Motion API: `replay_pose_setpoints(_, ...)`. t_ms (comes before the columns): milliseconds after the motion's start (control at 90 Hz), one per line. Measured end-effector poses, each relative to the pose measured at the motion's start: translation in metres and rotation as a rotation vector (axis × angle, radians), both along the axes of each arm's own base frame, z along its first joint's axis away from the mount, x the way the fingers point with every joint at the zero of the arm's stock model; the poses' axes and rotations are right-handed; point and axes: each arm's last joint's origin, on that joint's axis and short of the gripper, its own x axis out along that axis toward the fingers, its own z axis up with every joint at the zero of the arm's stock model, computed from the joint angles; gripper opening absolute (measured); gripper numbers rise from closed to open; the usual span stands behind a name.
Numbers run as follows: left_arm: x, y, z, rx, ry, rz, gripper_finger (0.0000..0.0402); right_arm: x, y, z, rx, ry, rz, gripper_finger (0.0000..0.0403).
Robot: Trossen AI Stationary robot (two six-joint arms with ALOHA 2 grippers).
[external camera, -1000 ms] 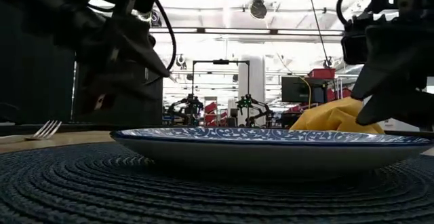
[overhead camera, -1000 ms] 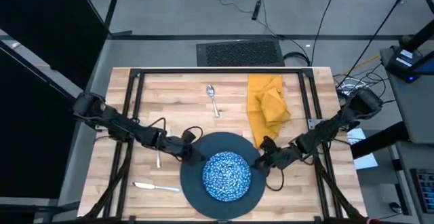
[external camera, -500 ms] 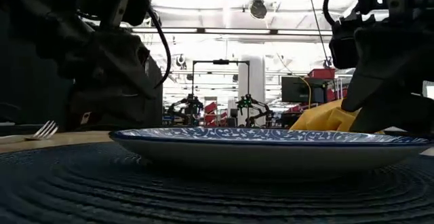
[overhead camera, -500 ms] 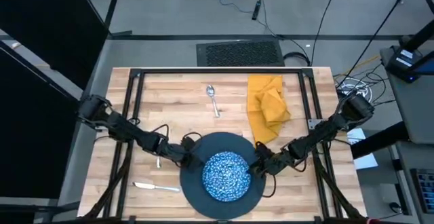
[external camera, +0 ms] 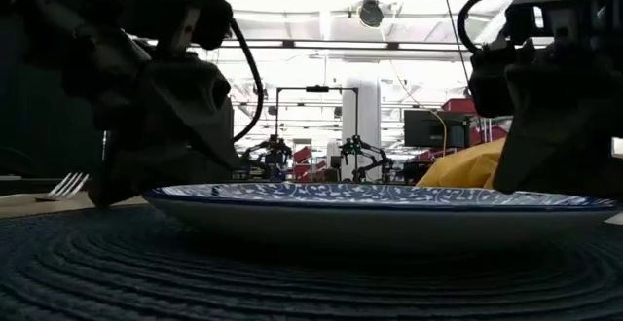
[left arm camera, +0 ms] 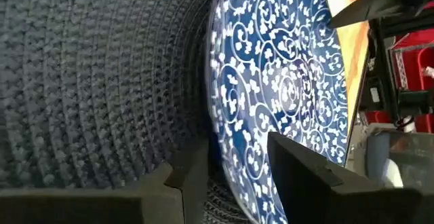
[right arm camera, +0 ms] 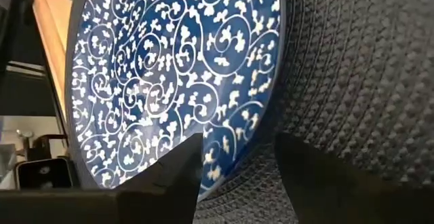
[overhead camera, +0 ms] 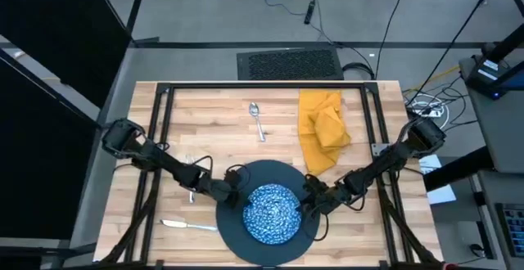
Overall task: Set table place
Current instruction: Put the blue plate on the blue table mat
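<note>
A shallow blue-and-white patterned bowl [overhead camera: 272, 211] rests by its base on a dark round woven mat [overhead camera: 270, 168] near the table's front edge. My left gripper [left arm camera: 234, 142] is open at the bowl's left rim [left arm camera: 215, 115], one finger over the bowl's inside and one outside above the mat. My right gripper [right arm camera: 239, 139] is open at the right rim [right arm camera: 268, 125] in the same way. In the low view both grippers, left [external camera: 165, 136] and right [external camera: 555, 136], sit low beside the bowl [external camera: 380, 214]. My left gripper has its fingers on either side of the bowl's left rim; I cannot tell whether they touch it. My right gripper has its fingers on either side of the right rim; I cannot tell whether they touch it.
A fork [overhead camera: 190, 191] lies left of the mat and a knife [overhead camera: 184, 225] nearer the front left. A spoon [overhead camera: 258, 121] lies at the far middle. A crumpled mustard napkin [overhead camera: 323, 132] lies at the far right. The black table frame [overhead camera: 262, 87] runs around the edges.
Both grippers have come down and in toward the bowl, the left one toward the table's right and near edge, the right one toward the left and near edge. Their fingers now stand around the bowl's rim.
</note>
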Motion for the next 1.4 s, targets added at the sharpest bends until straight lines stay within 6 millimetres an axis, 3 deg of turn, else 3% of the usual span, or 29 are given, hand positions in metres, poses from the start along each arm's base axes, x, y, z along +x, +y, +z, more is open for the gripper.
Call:
replay_pose_setpoints(133,0.004,0.001,0.003,-0.002,-0.008,0.007,0.0135,0.002,0.000,-0.001,-0.008,-0.017,0.016,0.0151)
replay_pose_setpoints(367,0.006,0.004,0.004,0.008,-0.011,-0.001,0.0131,0.003,-0.002,-0.001,-0.038,-0.029,0.029,0.0071)
replay_pose_setpoints(544,0.007,0.005,0.005,0.008,-0.026,-0.006,0.0073,0.008,-0.001,0.005,-0.048,-0.105,0.006,0.0012)
replay_pose_setpoints(689,0.010,0.003,0.008,0.016,-0.034,-0.031,0.0010,0.011,-0.003,0.007,-0.046,-0.146,0.016,0.0010)
replay_pose_setpoints(856,0.013,0.000,0.012,-0.012,-0.034,-0.085,0.0004,0.013,-0.001,0.010,-0.031,-0.154,0.029,0.0004)
replay_pose_setpoints(1156,0.012,-0.005,0.017,-0.025,0.006,-0.150,0.0001,0.032,0.010,0.032,-0.117,-0.105,0.096,0.0002)
replay_pose_setpoints(1400,0.006,0.004,0.037,0.030,-0.002,-0.166,0.0001,0.046,0.008,0.050,-0.210,-0.096,0.133,0.0002)
